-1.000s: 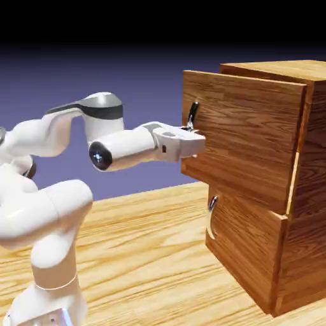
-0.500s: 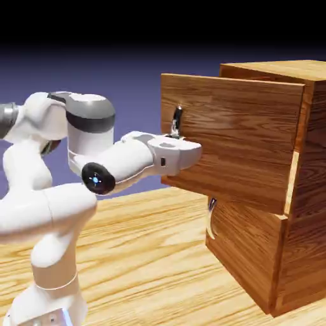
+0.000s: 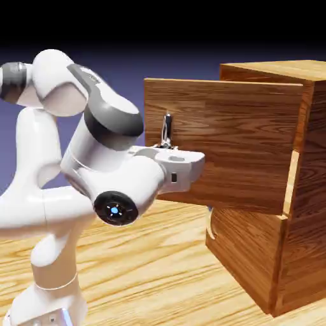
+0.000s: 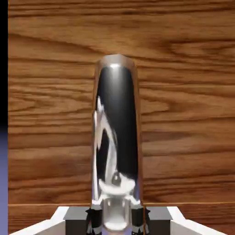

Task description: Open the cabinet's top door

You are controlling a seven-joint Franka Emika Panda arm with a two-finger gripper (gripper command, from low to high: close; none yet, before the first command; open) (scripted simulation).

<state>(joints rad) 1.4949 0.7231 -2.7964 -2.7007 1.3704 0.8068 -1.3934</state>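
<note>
At the exterior view's left you see the white arm (image 3: pixel 95 172) rising from the counter (image 3: pixel 153 267), folded high and reaching right toward the cabinet (image 3: pixel 280 191). Its gripper (image 3: pixel 167 143) sits against the front of the top door (image 3: pixel 223 146), and the fingers (image 4: pixel 94 215) are closed on the handle (image 3: pixel 167 130), the curved silver bar whose upper end sticks up just above the hand. In the hand view you look straight along that handle (image 4: pixel 117 137): it fills the middle, upright and shiny, pinched at the bottom between the two dark fingertips, with the door's wood grain (image 4: pixel 183 114) behind it.

Moving right, the top door stands well out from the cabinet body, its front face hanging over the counter and its right edge hinged to the carcass. Below it the lower panel (image 3: pixel 245 255) sits flush and shut, its short silver handle (image 3: pixel 210 226) partly hidden under the open door. The cabinet stands at the counter's right side.
</note>
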